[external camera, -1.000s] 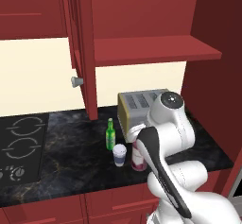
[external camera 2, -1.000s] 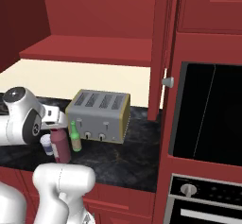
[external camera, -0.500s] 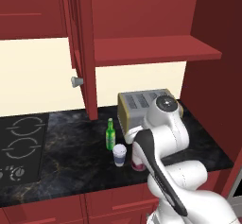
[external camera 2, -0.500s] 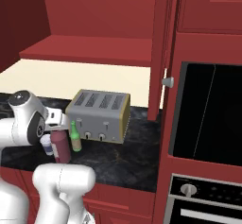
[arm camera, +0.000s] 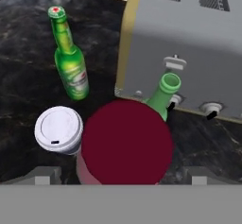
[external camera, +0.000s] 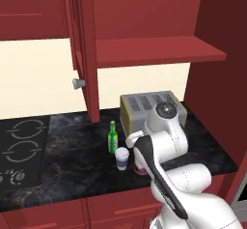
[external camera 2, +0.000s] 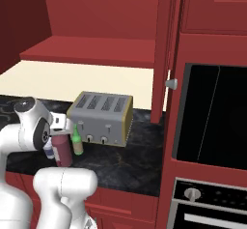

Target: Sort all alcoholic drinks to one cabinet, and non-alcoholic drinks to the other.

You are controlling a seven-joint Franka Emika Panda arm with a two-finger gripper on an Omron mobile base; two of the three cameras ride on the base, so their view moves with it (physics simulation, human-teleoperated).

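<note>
- End effector (arm camera: 121,176) spread fully, grasping nothing; its two grey tips sit either side of the juice bottle (arm camera: 126,142), right above its maroon cap, apart from it.
- Hand view, looking down: white lidded cup (arm camera: 59,129) just beside the juice bottle; bright green bottle (arm camera: 71,62) upright near the cup; olive bottle (arm camera: 163,95) between juice bottle and toaster (arm camera: 189,38), open neck visible.
- Left base view: green bottle (external camera: 112,138) and cup (external camera: 122,158) on dark surface (external camera: 67,160) in front of the toaster (external camera: 144,105); arm hides most of the juice bottle (external camera: 140,169).
- Right base view: juice bottle (external camera 2: 61,148) body clear, olive bottle (external camera 2: 77,141) by the toaster (external camera 2: 101,119), open cabinet shelf (external camera 2: 91,51) above.
</note>
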